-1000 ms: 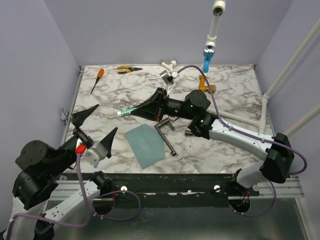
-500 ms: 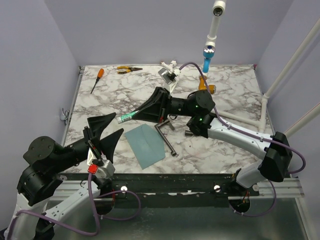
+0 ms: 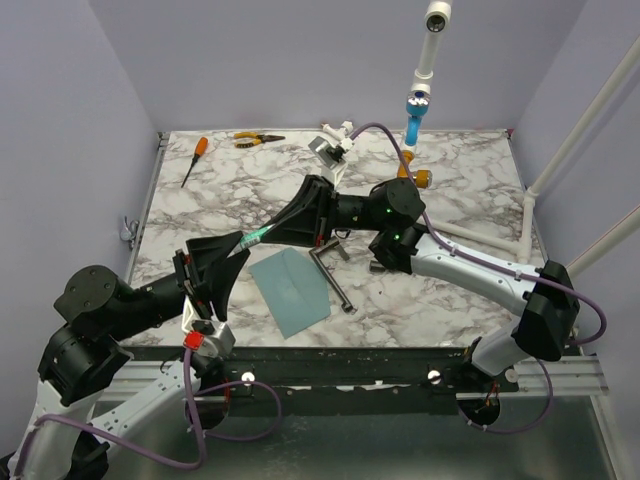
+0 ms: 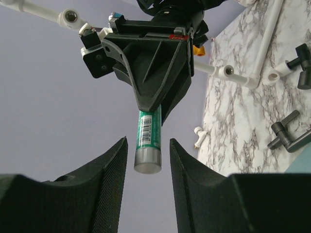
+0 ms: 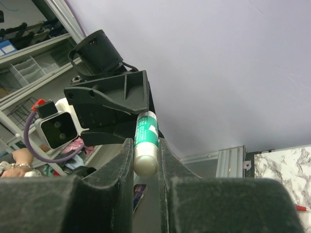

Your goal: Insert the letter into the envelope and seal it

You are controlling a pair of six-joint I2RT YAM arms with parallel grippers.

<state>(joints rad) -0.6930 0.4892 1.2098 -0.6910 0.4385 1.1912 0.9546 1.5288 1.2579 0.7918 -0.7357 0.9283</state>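
- Between the fingers of the left claw sits the grey end of a green tube. In the left wrist view there is a gap on either side of it, so the jaws stand apart and neither pad touches it.
- Right claw points straight at the left claw, tip to tip above the table. It is clamped on the tube, its fingers pressed against both sides.
- The tube's barcode shows just below the right claw's tips in the left wrist view.
- Envelope lies flat on the table, below and just to the right of the left claw's tips. Neither claw touches it.
- I cannot make out the letter.
- A bent metal bar lies under the right claw, beside the envelope's far corner.
- Screwdriver and pliers lie well beyond both claws at the table's far edge.
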